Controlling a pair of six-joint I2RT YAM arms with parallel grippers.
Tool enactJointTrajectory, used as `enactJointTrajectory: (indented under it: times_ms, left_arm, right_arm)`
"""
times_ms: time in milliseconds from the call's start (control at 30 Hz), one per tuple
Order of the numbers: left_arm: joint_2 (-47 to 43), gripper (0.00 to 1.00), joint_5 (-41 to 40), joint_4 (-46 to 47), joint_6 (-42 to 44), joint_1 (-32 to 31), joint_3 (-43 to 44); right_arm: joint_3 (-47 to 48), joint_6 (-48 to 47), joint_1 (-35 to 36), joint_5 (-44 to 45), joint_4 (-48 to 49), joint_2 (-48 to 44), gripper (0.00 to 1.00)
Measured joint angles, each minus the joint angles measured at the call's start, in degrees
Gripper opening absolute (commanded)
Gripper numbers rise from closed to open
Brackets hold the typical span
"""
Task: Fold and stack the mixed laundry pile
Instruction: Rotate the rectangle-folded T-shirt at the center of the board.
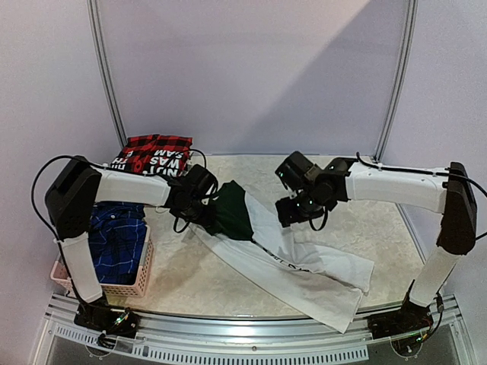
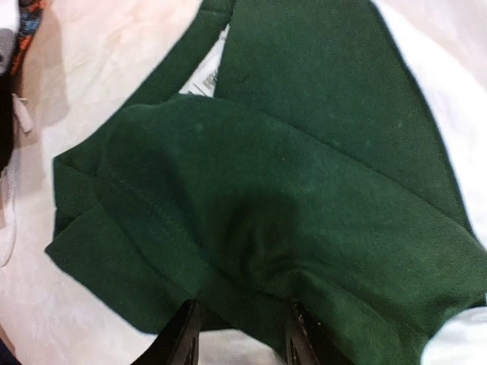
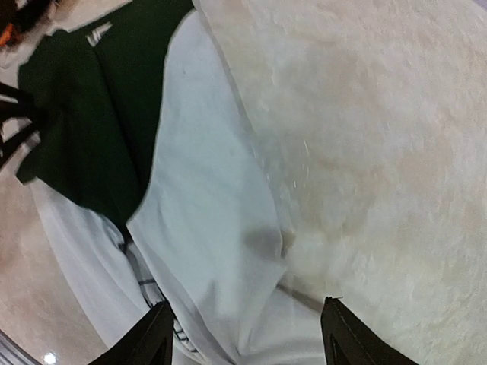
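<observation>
A white T-shirt [image 1: 304, 266] with a dark green part [image 1: 232, 213] lies spread across the middle of the table. My left gripper [image 1: 199, 204] is opening at a bunched fold of the green part [image 2: 289, 167], and creases run into the jaws [image 2: 242, 312]. My right gripper [image 1: 295, 210] hovers open and empty over the white cloth [image 3: 213, 205], its fingers [image 3: 247, 308] wide apart. The green part [image 3: 84, 129] shows at the upper left of the right wrist view. A red-and-black plaid shirt [image 1: 158, 143] and a printed piece [image 1: 148, 161] lie stacked at the back left.
A pink lattice basket [image 1: 125, 283] stands at the front left with a blue plaid piece [image 1: 114, 239] in it. The table [image 1: 358, 220] is pale and mottled. Walls close the back and sides.
</observation>
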Motion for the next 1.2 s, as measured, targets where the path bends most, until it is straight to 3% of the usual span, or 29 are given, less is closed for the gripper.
enactJointTrajectory:
  times_ms: [167,400,567,900,1200]
  left_arm:
    - [-4.7,0.50,-0.1,-0.5,-0.3,-0.3,-1.5]
    - [-11.4,0.72,-0.7,0.3,-1.8,-1.4,-8.0]
    - [-18.5,0.86,-1.7,1.2,-3.1,-4.0,-14.8]
    - [-28.7,0.88,-5.0,3.5,-5.8,-11.0,-22.5]
    - [-31.9,0.88,-8.2,3.5,-8.3,-14.7,-25.3]
  right_arm:
    - [11.3,-8.2,-6.8,-8.1,3.2,6.6,0.72]
    - [33.9,-16.6,-12.5,-20.3,2.2,25.2,0.75]
    - [45.2,-20.2,-14.9,-28.0,-0.4,36.0,0.73]
    - [53.8,-24.1,-16.5,-36.8,-4.2,48.2,0.68]
    - [55.1,-23.7,-16.5,-40.9,-2.6,50.4,0.47]
